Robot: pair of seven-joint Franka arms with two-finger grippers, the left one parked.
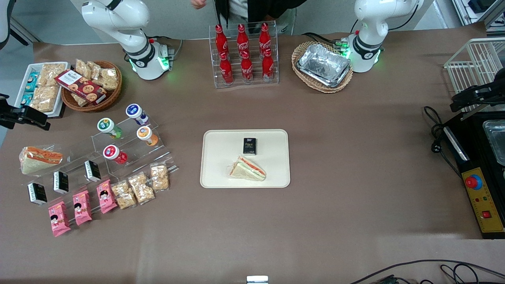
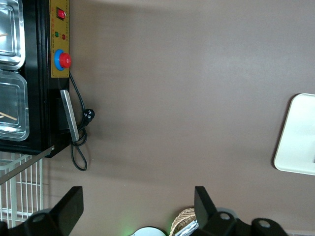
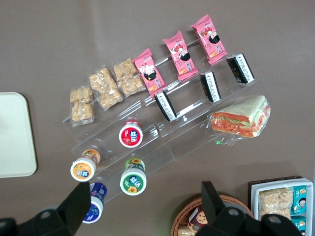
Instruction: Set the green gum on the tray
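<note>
Hovering high over the desk [image 1: 335, 157], the pincer [image 3: 142, 209] hangs empty, fingers spread apart above the green gum [image 3: 133, 181], which sits on a clear stepped stand [image 3: 162, 142], well apart from the tray [image 1: 244, 158].

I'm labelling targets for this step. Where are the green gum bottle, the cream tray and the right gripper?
Green gum bottle with white lid [image 1: 107, 126]: front view, on its lid.
Cream rectangular tray [image 1: 221, 144]: front view, bare surface.
Right gripper [image 3: 145, 209]: right wrist view, midway between fingertips, open.
</note>
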